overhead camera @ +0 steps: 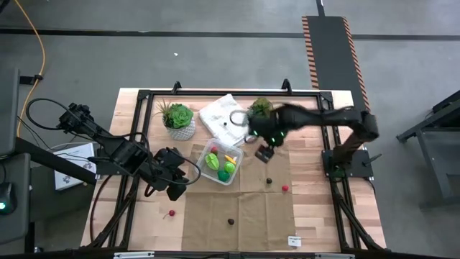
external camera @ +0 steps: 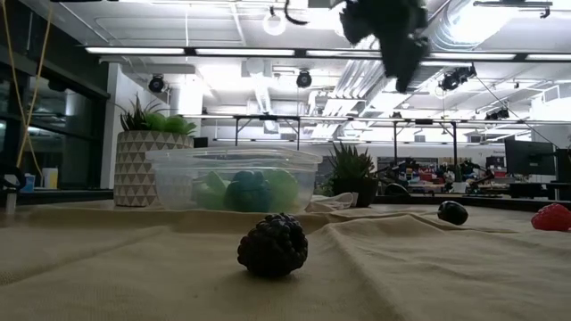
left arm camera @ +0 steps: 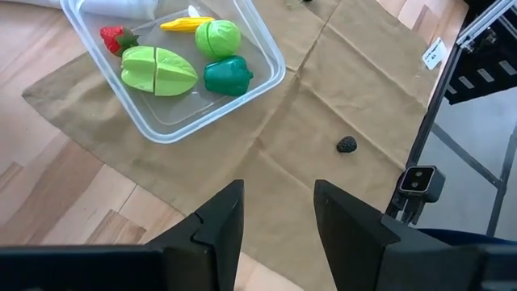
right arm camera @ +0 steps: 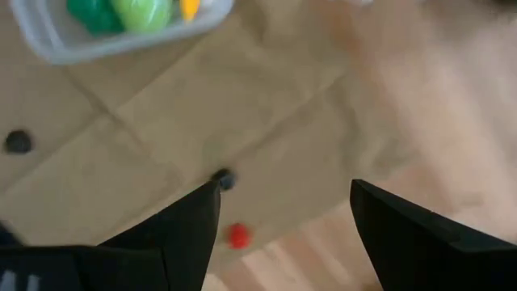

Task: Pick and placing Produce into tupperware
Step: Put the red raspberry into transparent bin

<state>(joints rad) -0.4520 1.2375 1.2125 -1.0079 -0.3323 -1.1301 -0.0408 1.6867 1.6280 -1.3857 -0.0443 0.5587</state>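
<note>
The clear tupperware (overhead camera: 221, 162) stands on the tan cloth and holds several pieces of produce: green pieces (left arm camera: 157, 69), a yellow one (left arm camera: 187, 24) and a red one (left arm camera: 118, 36). Loose produce lies on the cloth: a dark berry (overhead camera: 231, 221), a second dark piece (overhead camera: 269, 180) and a red piece (overhead camera: 285, 188). Another red piece (overhead camera: 171, 214) lies on the bare wood at the near left. My left gripper (left arm camera: 279, 218) hovers open to the left of the tupperware. My right gripper (right arm camera: 283, 226) hangs open above the cloth, right of the tupperware, pointing down.
Two potted plants (overhead camera: 178, 119) (overhead camera: 260, 108) and a white plastic bag (overhead camera: 226, 115) stand behind the tupperware. A black frame (overhead camera: 144, 97) runs round the table. The tan cloth (overhead camera: 251, 212) lies creased over the near middle.
</note>
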